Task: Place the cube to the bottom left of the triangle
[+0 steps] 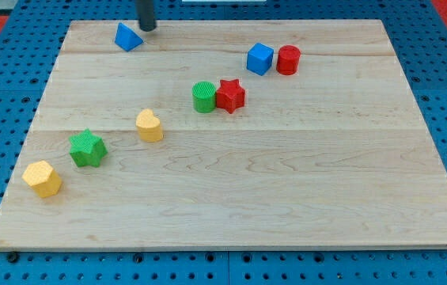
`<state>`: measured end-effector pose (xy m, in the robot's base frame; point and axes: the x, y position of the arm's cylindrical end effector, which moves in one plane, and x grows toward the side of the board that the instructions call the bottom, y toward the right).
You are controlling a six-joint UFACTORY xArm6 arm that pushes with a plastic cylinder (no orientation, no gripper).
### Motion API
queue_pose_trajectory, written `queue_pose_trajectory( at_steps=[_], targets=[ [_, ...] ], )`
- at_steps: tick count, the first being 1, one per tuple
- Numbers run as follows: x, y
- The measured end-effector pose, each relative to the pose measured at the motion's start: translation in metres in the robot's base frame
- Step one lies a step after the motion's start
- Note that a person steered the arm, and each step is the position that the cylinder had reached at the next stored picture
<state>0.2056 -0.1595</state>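
Observation:
The blue cube (pixel 260 58) sits at the view's upper right, touching or nearly touching a red cylinder (pixel 288 60) on its right. The blue triangle (pixel 128 37) lies near the board's top edge at the upper left. My tip (pixel 147 28) is at the top edge, just to the right of and slightly above the triangle, close to it. The cube is far to the right of the triangle and my tip.
A green cylinder (pixel 204 96) and a red star (pixel 230 95) sit side by side mid-board. A yellow heart (pixel 149 126), a green star (pixel 88 148) and a yellow hexagon (pixel 43 178) run down to the left. The wooden board (pixel 286 198) lies on a blue pegboard.

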Motion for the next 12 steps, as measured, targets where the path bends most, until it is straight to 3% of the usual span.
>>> queue_pose_trajectory(
  at_steps=[2,5,6,7,9,12],
  targets=[
    [-0.002,-0.059],
    [0.000,0.299],
    [0.027,0.384],
    [0.080,0.358],
    [0.068,0.187],
    [0.096,0.107]
  ],
)
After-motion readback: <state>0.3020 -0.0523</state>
